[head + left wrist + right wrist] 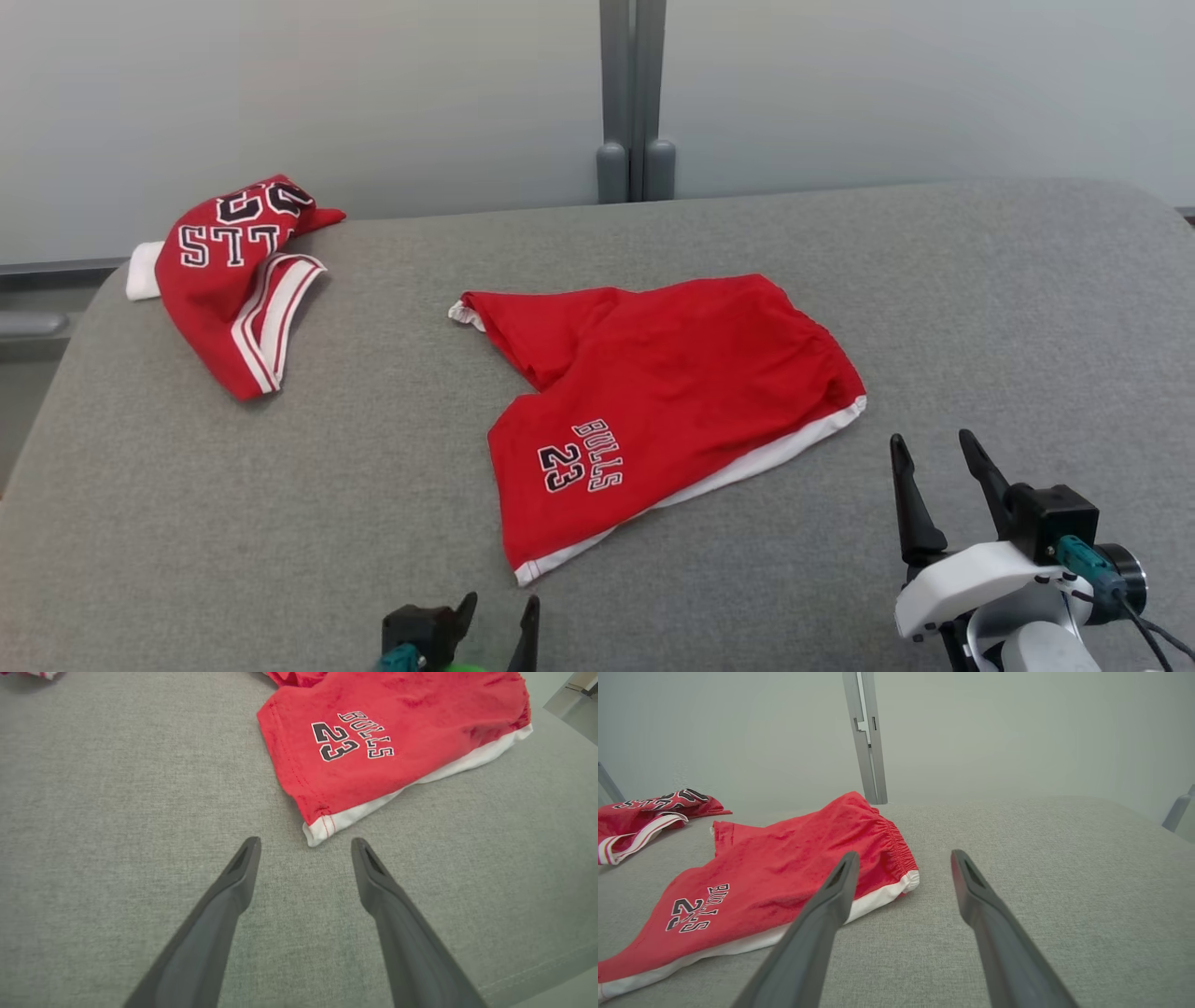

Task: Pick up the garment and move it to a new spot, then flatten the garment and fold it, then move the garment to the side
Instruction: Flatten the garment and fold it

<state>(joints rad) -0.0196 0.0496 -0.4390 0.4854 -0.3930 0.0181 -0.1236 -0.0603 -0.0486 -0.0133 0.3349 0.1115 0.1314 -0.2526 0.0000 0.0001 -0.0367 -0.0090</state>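
Your left gripper [502,599] was cut off below (it and the right gripper [932,437] both gaped); the red shorts [672,392] lay rumpled.

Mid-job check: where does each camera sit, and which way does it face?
Head: on head, facing forward and down at table, shorts, jersey; left tool and right tool below.
Left wrist: above table, facing down its fingers at shorts' hem.
Right wrist: low, facing past its fingers across shorts to wall.
Shared: all show shorts.
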